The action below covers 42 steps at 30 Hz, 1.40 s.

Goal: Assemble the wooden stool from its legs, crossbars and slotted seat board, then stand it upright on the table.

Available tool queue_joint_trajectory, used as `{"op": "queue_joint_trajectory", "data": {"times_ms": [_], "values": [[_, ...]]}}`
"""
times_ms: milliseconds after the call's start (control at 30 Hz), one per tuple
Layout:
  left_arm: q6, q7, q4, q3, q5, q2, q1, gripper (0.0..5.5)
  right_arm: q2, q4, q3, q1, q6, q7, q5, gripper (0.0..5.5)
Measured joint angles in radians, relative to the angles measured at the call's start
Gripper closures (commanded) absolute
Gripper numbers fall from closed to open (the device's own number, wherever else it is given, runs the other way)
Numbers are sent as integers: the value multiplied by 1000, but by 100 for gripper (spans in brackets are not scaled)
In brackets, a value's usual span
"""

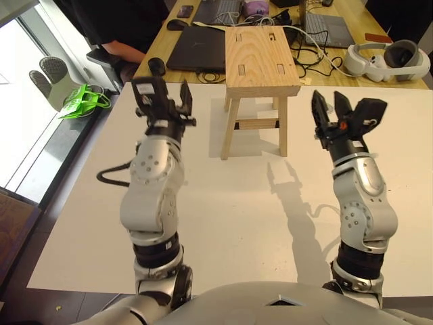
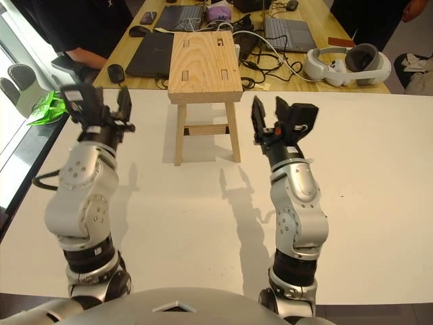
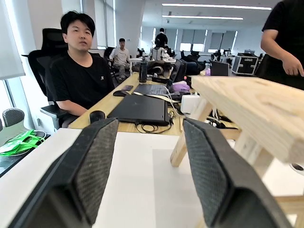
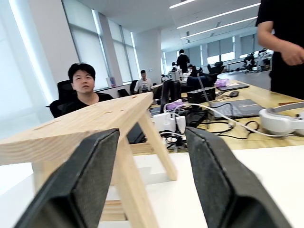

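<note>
Stool is built & stood up on white table. Left end effector & right end effector are held open, empty. Job looks done; both arms still moving.

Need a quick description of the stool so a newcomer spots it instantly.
Find the big white table in front of the robot. Near its far edge, centred, stands the wooden stool, upright. It is pale bare wood with four slots in its seat board and splayed legs, unlike the dark laptops on the desk behind.
</note>
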Motion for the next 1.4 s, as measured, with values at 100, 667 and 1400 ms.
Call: {"op": "queue_joint_trajectory", "data": {"times_ms": [100,667,1400], "values": [[-175,-10,-31,-157,25,-12,259,301,6,-16,30,144,-70,-20,-44,293],[-449,17,102,-240,63,-77,400,301,61,29,77,240,-42,-47,36,293],[-474,5,137,-238,71,-78,415,301,62,59,98,227,-42,-57,47,293]]}}
